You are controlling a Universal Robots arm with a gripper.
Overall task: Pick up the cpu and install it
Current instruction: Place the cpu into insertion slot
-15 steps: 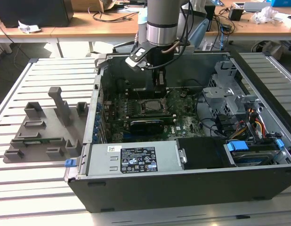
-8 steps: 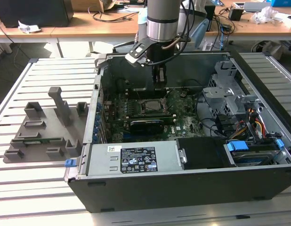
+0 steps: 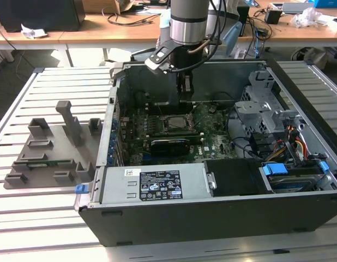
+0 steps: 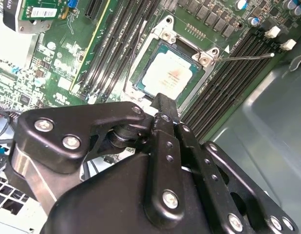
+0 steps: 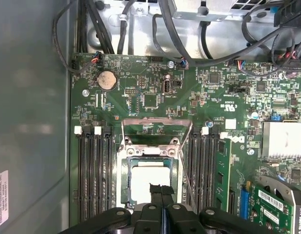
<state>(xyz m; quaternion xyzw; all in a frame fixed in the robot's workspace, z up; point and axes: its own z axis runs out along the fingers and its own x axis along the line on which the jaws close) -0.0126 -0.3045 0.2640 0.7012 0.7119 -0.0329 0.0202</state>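
The cpu [image 5: 146, 176] is a small square chip with a pale silver top, lying flat in the open socket on the green motherboard [image 5: 150, 100]; it also appears in the second wrist view [image 4: 171, 72] and, in the exterior view, as a small square [image 3: 175, 121] inside the computer case. My gripper [image 5: 161, 189] hangs just above the chip's edge with its two black fingers pressed together and nothing between them. In the exterior view the gripper [image 3: 184, 94] reaches down into the case over the socket. The fingertips [image 4: 164, 102] hide part of the socket frame.
The socket's metal load plate [image 5: 156, 123] stands swung open and a thin lever wire [image 4: 248, 56] juts out beside it. Black memory slots [image 5: 92, 170] flank the socket. A grey plastic tray [image 3: 48, 155] sits at the exterior view's left. Case walls [image 3: 201, 215], a drive cage [image 3: 261, 106] and cables [image 5: 189, 34] surround the board.
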